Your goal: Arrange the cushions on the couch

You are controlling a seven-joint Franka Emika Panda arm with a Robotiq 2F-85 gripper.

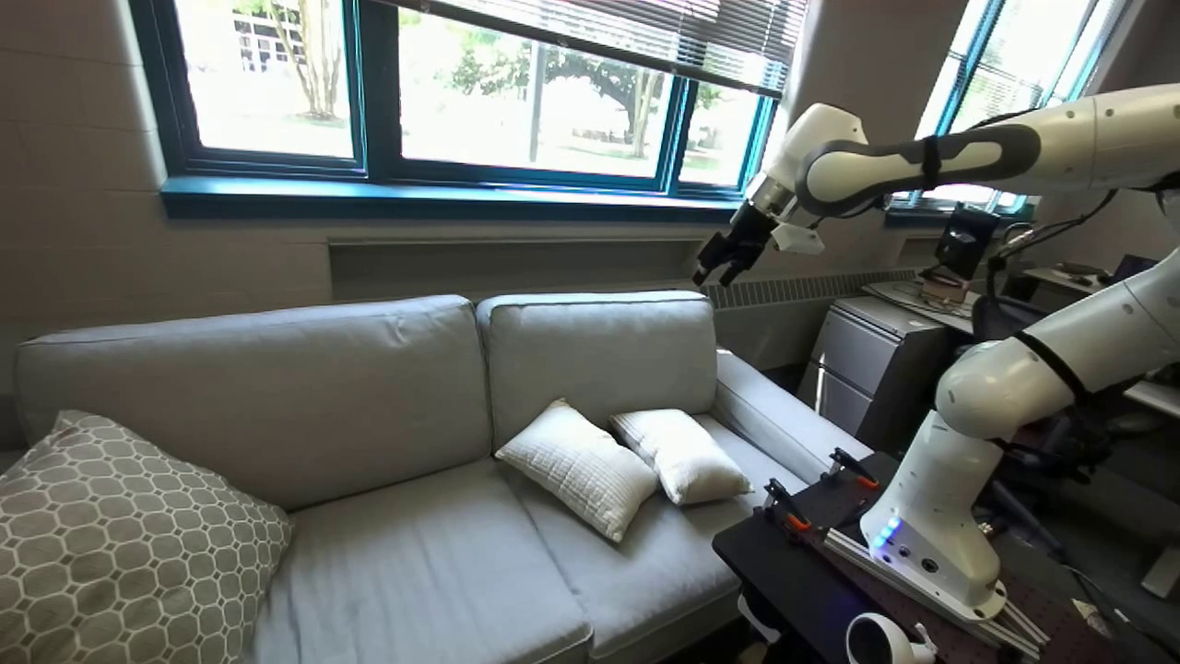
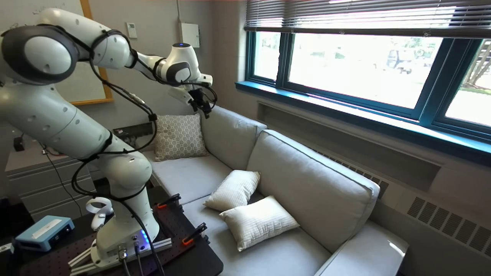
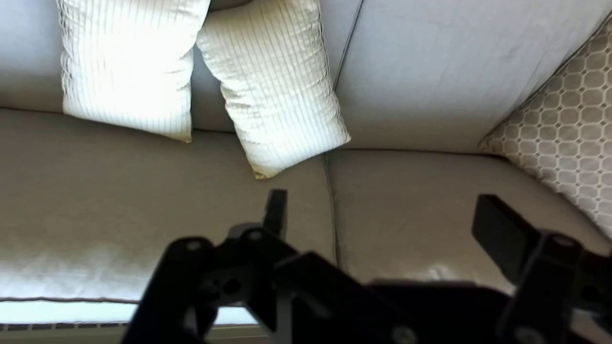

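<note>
Cushions (image 1: 579,468) are seen below the gripper (image 3: 382,200), near the rear seat edge of the couch (image 1: 415,563). The gripper's fingers (image 3: 502,234) are spread wide.

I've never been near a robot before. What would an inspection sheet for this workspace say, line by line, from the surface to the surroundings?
Surface: light grey couch; dark table beneath the arm.
Job's things: small white pillow and another white pillow, set at angles beside each other on the couch; whether they touch is unclear.
Clutter: larger lattice-patterned pillow at one couch end; blue box and white controller on the table.
End effector: open, holding nothing, above the couch, apart from both white pillows.
Cables: black cables strapped along the arm, with hanging loops.
Surroundings: window with a partly lowered blind; filing cabinet.
</note>
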